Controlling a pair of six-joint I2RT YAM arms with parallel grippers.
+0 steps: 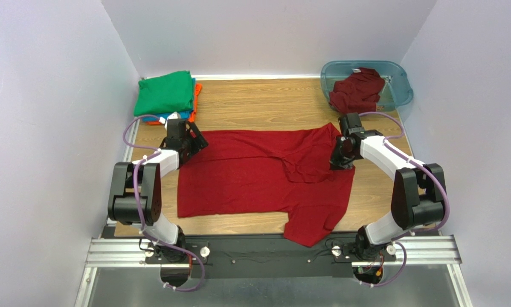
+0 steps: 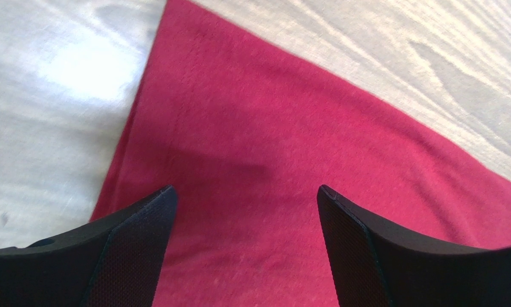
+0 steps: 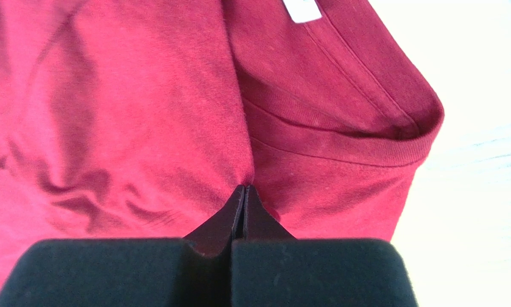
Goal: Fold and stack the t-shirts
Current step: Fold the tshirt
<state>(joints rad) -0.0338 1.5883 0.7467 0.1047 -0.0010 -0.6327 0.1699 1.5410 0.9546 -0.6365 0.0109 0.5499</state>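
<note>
Inside a white-walled booth, the wooden worktop carries the clothes and the tub. The spread dark red t-shirt covers most of its middle. It lies flat with its hem toward the left arm and its neck toward the right arm. One sleeve hangs toward the near edge, and the upper part is rumpled.

The translucent teal tub sits at the far right corner, and the crumpled dark red t-shirt lies heaped inside it. A folded stack sits at the far left corner. The green t-shirt is on top, the orange t-shirt shows at the edge below it, and a sliver of the blue t-shirt shows at the near side.

The left claw hangs over the far left corner of the spread shirt. Its wrist view shows the fingers wide apart with nothing between them, red cloth and pale wood below. The right claw is down on the shirt's neck end. Its fingers are pressed together on a pinch of red cloth, and creases radiate from the tips.

The ribbed collar curves just beyond those tips. A small white label sits inside the neck, cut off by the frame edge, and no writing on it can be read.
</note>
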